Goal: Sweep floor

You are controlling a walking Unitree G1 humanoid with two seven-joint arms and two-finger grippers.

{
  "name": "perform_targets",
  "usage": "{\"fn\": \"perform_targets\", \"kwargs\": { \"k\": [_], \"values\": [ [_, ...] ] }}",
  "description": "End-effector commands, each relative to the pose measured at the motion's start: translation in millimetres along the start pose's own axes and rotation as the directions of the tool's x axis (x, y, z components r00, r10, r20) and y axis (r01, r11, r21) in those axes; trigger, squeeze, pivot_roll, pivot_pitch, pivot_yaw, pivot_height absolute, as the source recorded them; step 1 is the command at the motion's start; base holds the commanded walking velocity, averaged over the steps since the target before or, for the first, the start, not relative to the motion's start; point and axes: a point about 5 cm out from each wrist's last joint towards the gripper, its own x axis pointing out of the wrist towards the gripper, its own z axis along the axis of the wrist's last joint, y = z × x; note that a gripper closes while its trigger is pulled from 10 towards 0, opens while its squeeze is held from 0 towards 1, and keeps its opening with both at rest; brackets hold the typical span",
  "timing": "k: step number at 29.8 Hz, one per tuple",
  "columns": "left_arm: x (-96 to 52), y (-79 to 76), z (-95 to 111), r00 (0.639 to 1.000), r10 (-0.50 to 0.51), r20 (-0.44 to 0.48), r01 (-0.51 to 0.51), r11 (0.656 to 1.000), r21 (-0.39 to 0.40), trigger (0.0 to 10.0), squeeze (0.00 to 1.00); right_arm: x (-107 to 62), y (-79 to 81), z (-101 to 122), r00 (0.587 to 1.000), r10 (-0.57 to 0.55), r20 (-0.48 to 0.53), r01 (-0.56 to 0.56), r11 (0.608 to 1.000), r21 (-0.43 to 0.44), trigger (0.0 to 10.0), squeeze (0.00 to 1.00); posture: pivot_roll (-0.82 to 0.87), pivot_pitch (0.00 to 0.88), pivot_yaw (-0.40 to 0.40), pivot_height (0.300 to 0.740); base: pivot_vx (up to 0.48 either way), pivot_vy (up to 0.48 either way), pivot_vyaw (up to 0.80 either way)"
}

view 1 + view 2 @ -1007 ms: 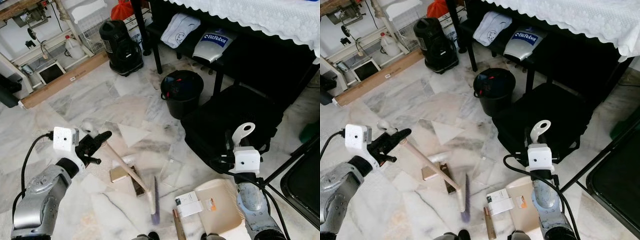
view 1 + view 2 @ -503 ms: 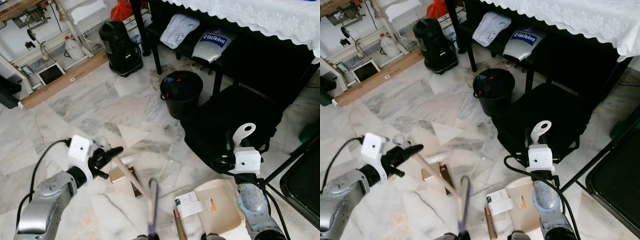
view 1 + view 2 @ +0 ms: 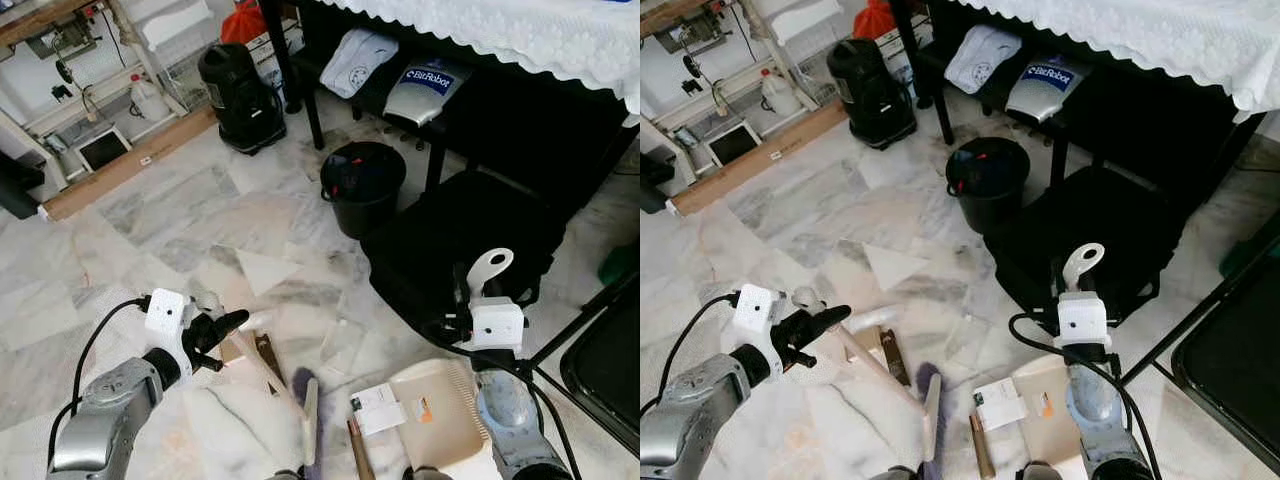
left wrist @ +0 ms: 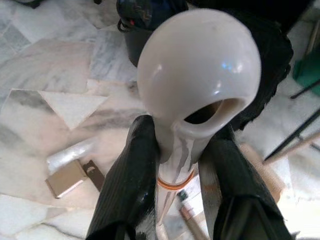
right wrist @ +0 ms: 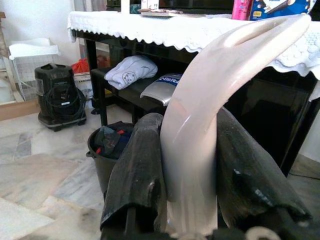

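My left gripper (image 3: 218,329) is shut on the white handle of a long-handled broom (image 4: 196,75). The handle slopes down to the broom head (image 3: 309,421), which rests on the marble floor close to my feet. Just beyond the broom lie scraps: a tan card (image 3: 236,351), a brown strip (image 3: 268,351) and a clear wrapper (image 3: 258,320). My right gripper (image 5: 189,165) is shut on the upright handle (image 3: 489,268) of a beige dustpan (image 3: 445,420), which lies on the floor to the right of the broom. A white labelled carton (image 3: 384,408) sits at the pan's left edge, with a brown stick (image 3: 357,450) beside it.
A black bin (image 3: 363,185) stands ahead, a black bag (image 3: 470,240) to its right beside my right arm. A black table with a lace cloth (image 3: 520,40) runs along the back right. A black vacuum (image 3: 241,95) and a wooden plank (image 3: 128,160) are at the back left. A folding chair (image 3: 600,365) is at the far right.
My left gripper has swung the broom nearer to me and a little to the right, dragging the broom head along the floor. The right arm and dustpan have stayed put.
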Motion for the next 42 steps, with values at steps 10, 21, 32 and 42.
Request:
{"fn": "perform_targets", "kwargs": {
  "k": [10,21,32,42],
  "values": [
    [10.3,12.1,-9.1,0.999,0.039,-0.011,-0.041,0.981,-0.189,10.0,0.00,-22.6,9.1,-13.1,0.995,0.010,-0.100,-0.004,0.998,0.067,10.0,0.00,-0.03,0.292,0.224,0.740,0.000,0.000,0.00],
    [22.3,7.5,2.2,0.998,-0.065,0.001,0.063,0.961,-0.270,10.0,0.00,-17.8,8.9,-8.0,0.996,-0.001,-0.093,0.010,0.995,0.097,10.0,0.00,-0.03,0.315,0.223,0.740,0.000,0.000,0.00],
    [21.9,8.1,22.1,0.987,-0.091,0.130,0.136,0.907,-0.398,10.0,0.00,-11.3,11.3,-4.8,0.996,0.007,-0.092,0.003,0.994,0.109,10.0,0.00,-0.01,0.305,0.220,0.740,0.000,0.000,0.00],
    [19.2,7.1,34.4,0.973,-0.115,0.203,0.201,0.852,-0.483,10.0,0.00,-7.2,13.3,-4.0,0.995,0.012,-0.095,0.000,0.993,0.121,10.0,0.00,0.00,0.294,0.221,0.740,0.000,0.000,0.00]
  ]
}}
